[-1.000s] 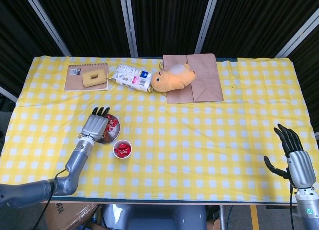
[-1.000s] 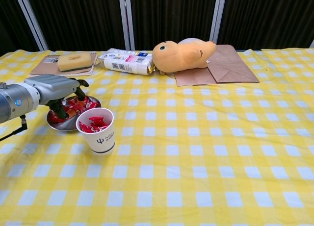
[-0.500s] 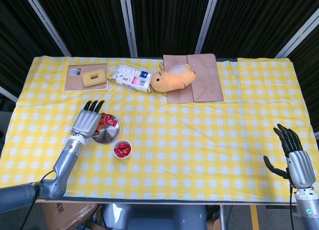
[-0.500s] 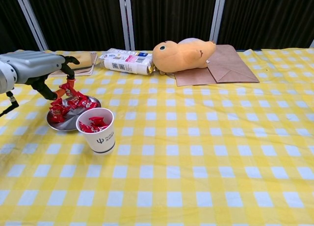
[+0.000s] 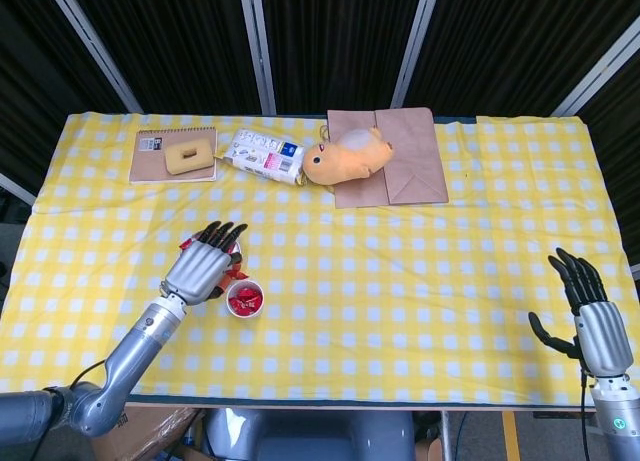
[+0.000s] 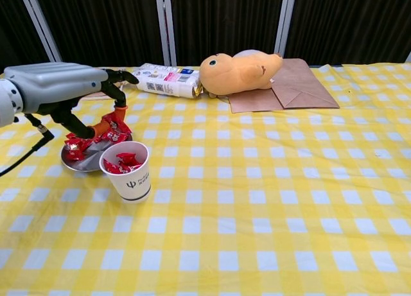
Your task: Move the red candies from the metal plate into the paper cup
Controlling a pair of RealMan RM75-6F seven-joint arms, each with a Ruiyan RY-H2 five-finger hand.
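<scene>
The metal plate (image 6: 88, 160) lies at the table's left with red candies (image 6: 74, 144) on it. Just right of it and nearer to me stands the white paper cup (image 6: 126, 173), with red candies (image 5: 244, 298) inside. My left hand (image 6: 61, 89) hovers over the plate and pinches a red candy (image 6: 110, 127) between thumb and finger, just above the plate's right rim and behind the cup. From the head view, the left hand (image 5: 204, 269) covers most of the plate, beside the cup (image 5: 245, 299). My right hand (image 5: 588, 313) is at the table's near right corner, fingers apart, holding nothing.
Along the far edge lie a notebook with a yellow sponge (image 5: 173, 156), a white snack package (image 5: 263, 156), an orange plush toy (image 5: 346, 157) and a brown paper bag (image 5: 404, 167). The yellow checked cloth (image 5: 420, 281) stretches between the cup and the right hand.
My left hand rose off the plate with a candy pinched in it, then swung right toward the cup. The right hand has not moved.
</scene>
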